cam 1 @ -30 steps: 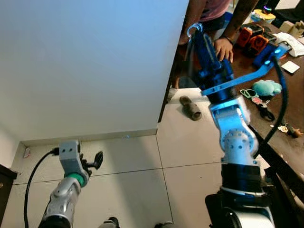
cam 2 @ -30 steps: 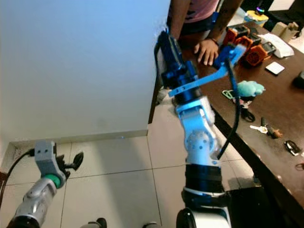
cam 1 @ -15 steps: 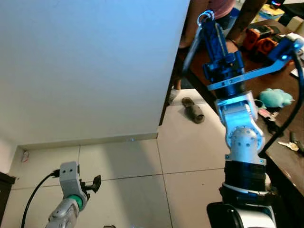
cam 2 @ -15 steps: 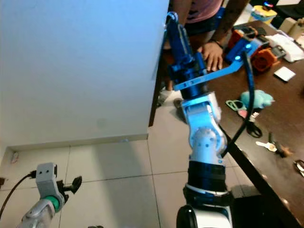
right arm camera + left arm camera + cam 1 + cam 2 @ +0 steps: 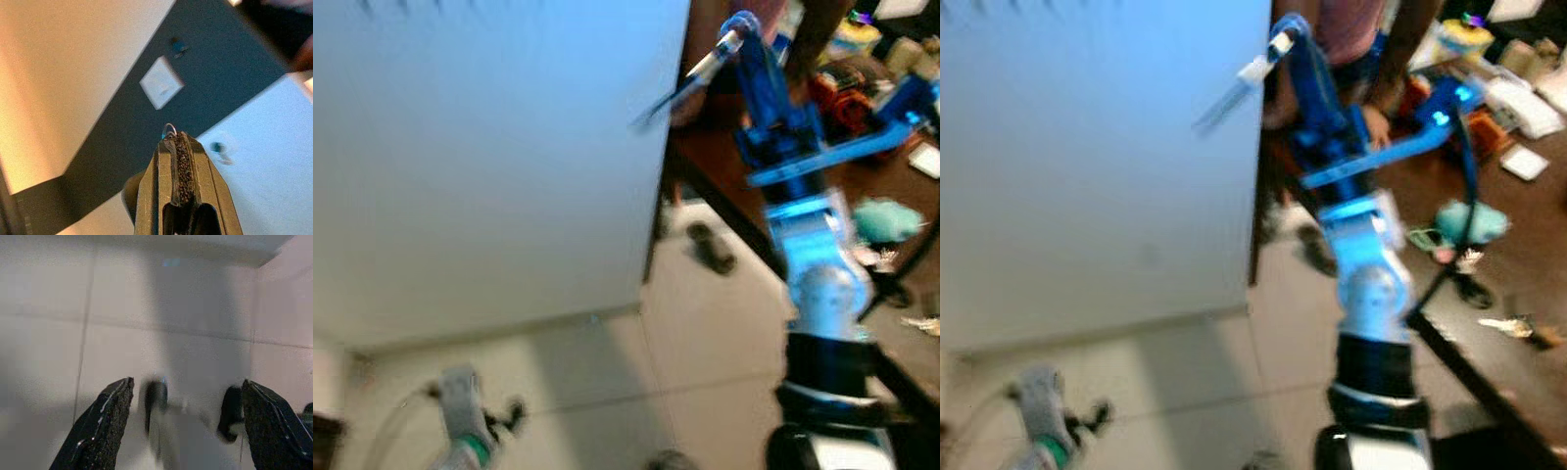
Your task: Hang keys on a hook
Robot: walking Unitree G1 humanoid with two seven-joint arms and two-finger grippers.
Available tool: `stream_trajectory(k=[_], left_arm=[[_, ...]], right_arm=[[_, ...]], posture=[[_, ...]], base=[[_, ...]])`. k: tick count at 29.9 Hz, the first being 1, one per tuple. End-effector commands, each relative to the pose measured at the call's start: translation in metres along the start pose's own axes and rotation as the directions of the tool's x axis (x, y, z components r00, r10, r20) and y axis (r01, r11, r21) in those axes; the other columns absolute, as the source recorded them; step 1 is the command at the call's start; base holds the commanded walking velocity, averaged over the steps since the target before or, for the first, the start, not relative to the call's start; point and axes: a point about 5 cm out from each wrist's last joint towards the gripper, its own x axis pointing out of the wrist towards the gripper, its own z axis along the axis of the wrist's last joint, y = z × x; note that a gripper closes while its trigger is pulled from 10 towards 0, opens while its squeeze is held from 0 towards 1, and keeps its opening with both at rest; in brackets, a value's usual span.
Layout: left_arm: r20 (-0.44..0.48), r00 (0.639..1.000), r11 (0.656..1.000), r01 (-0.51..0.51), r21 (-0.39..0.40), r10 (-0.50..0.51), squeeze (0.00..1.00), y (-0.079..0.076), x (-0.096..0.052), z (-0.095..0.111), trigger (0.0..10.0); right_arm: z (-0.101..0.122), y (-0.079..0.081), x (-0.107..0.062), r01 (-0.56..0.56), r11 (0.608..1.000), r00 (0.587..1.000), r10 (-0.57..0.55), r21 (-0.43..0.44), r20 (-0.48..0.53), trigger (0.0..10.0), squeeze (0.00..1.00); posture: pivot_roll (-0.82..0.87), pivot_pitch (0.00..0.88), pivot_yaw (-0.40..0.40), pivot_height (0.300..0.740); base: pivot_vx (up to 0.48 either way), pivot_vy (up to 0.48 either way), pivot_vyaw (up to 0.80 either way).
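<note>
Right end effector (image 5: 178, 142) pinching shut on the keys (image 5: 690, 83), fingers pressed together with a thin metal ring (image 5: 169, 128) poking out past the tips in the right wrist view. Keys dangling as a blurred silvery streak from the raised tips, hanging just beside the outer corner of the pale wall (image 5: 489, 166), high in the head views. Cannot tell whether touching the wall or clear of it, motion blur smearing the whole scene. Right arm (image 5: 803, 264) standing nearly upright, blue-lit along its upper links, rising in front of the dark table (image 5: 1518, 225).

Lying on that table: a teal soft toy (image 5: 1472, 217), a white square pad (image 5: 1525, 162), orange and black gear (image 5: 837, 93) further back, and small keys (image 5: 1513, 328) near the near edge. Standing behind the table, a person (image 5: 1361, 39) with one hand (image 5: 1378, 122) resting on the top. Lying on the tiled floor (image 5: 705, 323) past the wall corner, a dark shoe (image 5: 710, 248).

Left end effector (image 5: 181, 411) hanging low over the floor tiles, fingers (image 5: 105, 426) spread wide apart and holding nothing; showing in the left eye view as a grey blurred shape (image 5: 470, 426) near the bottom edge. Between those fingers in the left wrist view, two dark blurred shapes (image 5: 156, 401) on the floor, too smeared to identify
</note>
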Motion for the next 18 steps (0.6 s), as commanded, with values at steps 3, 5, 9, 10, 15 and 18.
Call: stream_trajectory(k=[3, 5, 9, 10, 15, 18], left_arm=[[-0.028, 0.999, 1.0, -0.029, -0.001, 0.028, 0.0, 0.0087, -0.0029, -0.0049, 10.0], [-0.033, 0.999, 1.0, -0.023, 0.003, 0.023, 0.0, 0.0075, -0.0027, -0.0056, 10.0], [-0.037, 0.999, 1.0, -0.018, 0.007, 0.018, 0.0, 0.0063, -0.0025, -0.0065, 10.0], [-0.039, 0.999, 1.0, -0.014, 0.01, 0.014, 0.0, 0.0053, -0.0022, -0.0066, 10.0], [-0.046, 0.999, 1.0, 0.001, 0.023, 0.0, 0.0, 0.002, -0.0011, -0.0066, 10.0], [-0.052, 0.999, 1.0, 0.009, 0.027, -0.007, 0.0, -0.0004, -0.0004, -0.0069, 10.0]], right_arm=[[-0.0106, 0.006, 0.0029, -0.022, 0.999, 0.999, 0.023, 0.045, -0.025, 10.0, 0.0], [-0.0108, 0.0056, 0.0031, -0.016, 0.999, 1.0, 0.017, 0.045, -0.024, 10.0, 0.0], [-0.0103, 0.0053, 0.0029, -0.012, 0.999, 1.0, 0.013, 0.045, -0.022, 10.0, 0.0], [-0.0097, 0.0049, 0.003, -0.01, 0.999, 1.0, 0.01, 0.045, -0.02, 10.0, 0.0], [-0.008, 0.0043, 0.0031, -0.009, 0.999, 1.0, 0.009, 0.047, -0.013, 10.0, 0.0], [-0.0075, 0.0046, 0.0039, -0.01, 0.999, 1.0, 0.011, 0.047, -0.01, 10.0, 0.0]], posture=[[-0.05, 0.082, 0.052, 0.74], [-0.05, 0.08, 0.055, 0.74], [-0.05, 0.08, 0.055, 0.74], [-0.05, 0.077, 0.057, 0.74], [-0.06, 0.072, 0.058, 0.74], [-0.06, 0.07, 0.057, 0.74]], base=[[0.31, 0.0, 0.0], [0.307, 0.0, 0.0], [0.307, 0.0, 0.0], [0.307, 0.0, 0.0], [0.31, 0.0, 0.0], [0.309, 0.0, 0.0]])
